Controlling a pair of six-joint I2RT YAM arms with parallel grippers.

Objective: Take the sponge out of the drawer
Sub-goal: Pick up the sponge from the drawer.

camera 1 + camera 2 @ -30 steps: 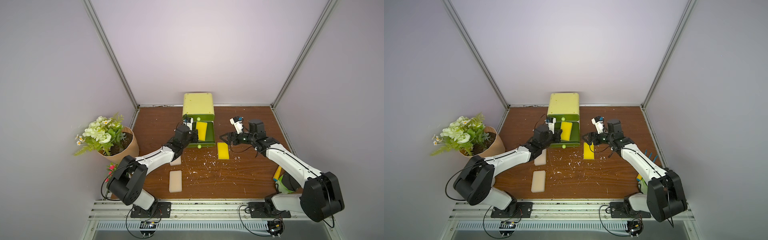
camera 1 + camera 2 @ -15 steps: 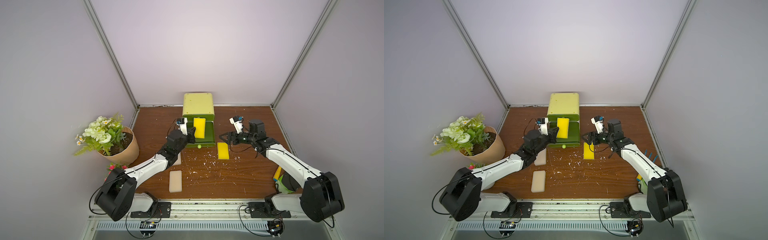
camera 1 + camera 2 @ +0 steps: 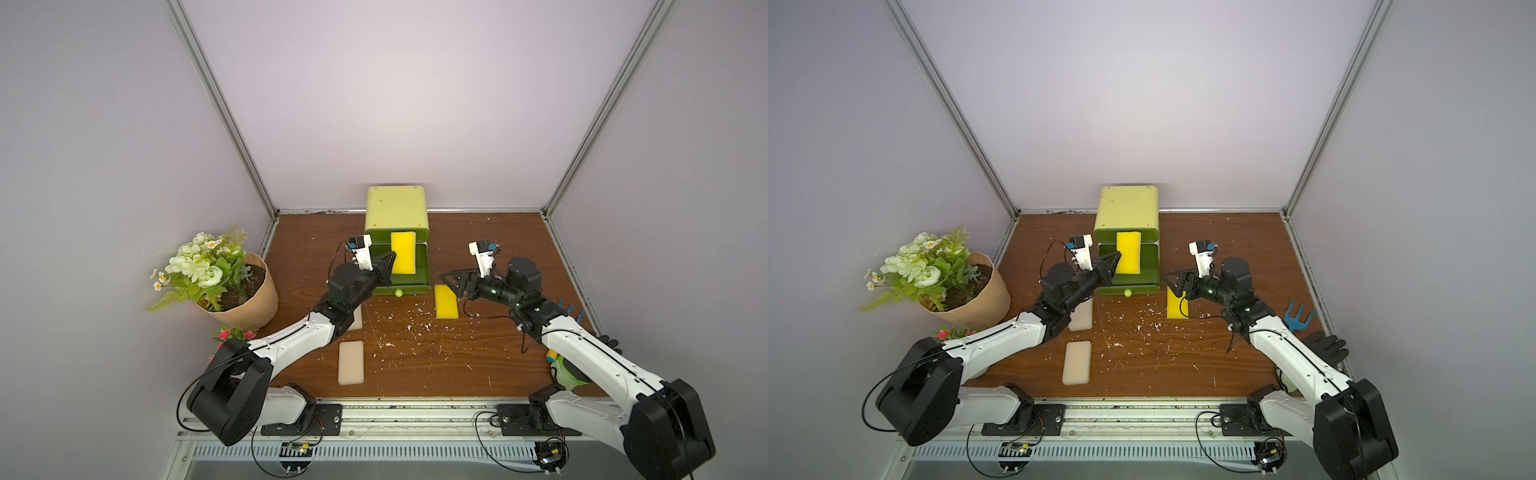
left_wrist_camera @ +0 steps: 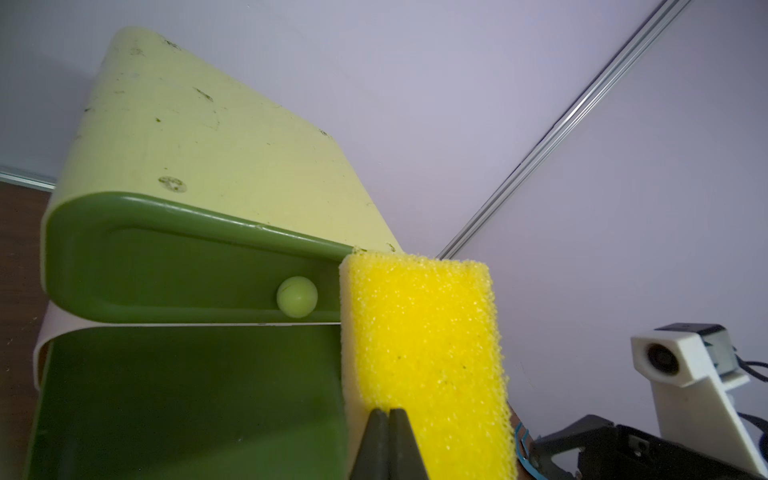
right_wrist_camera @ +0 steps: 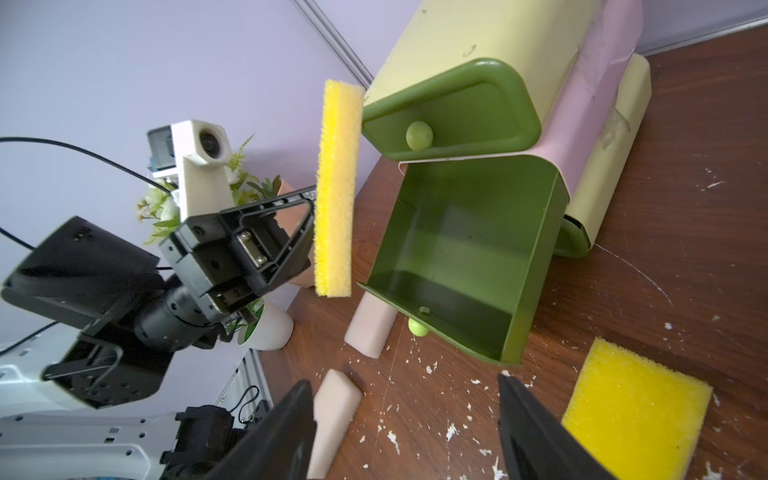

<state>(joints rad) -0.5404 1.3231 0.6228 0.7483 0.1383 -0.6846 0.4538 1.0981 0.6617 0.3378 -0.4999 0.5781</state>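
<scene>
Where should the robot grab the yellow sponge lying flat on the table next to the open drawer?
Pinch the yellow sponge across its two long edges, near the middle, coming straight down from above. It lies flat on the table, so its top is open and both long sides are clear.

**Operator:** Condition of the fingers (image 4: 372,446)?

**Technician:** Pressed together, clamping one edge of the yellow sponge (image 4: 424,345).

**Operator:** Sponge position?

**Technician:** It overlaps one side of the open lower drawer (image 4: 187,395) and one end of the shut upper drawer (image 4: 166,266), just beside its round knob (image 4: 297,297).
</scene>
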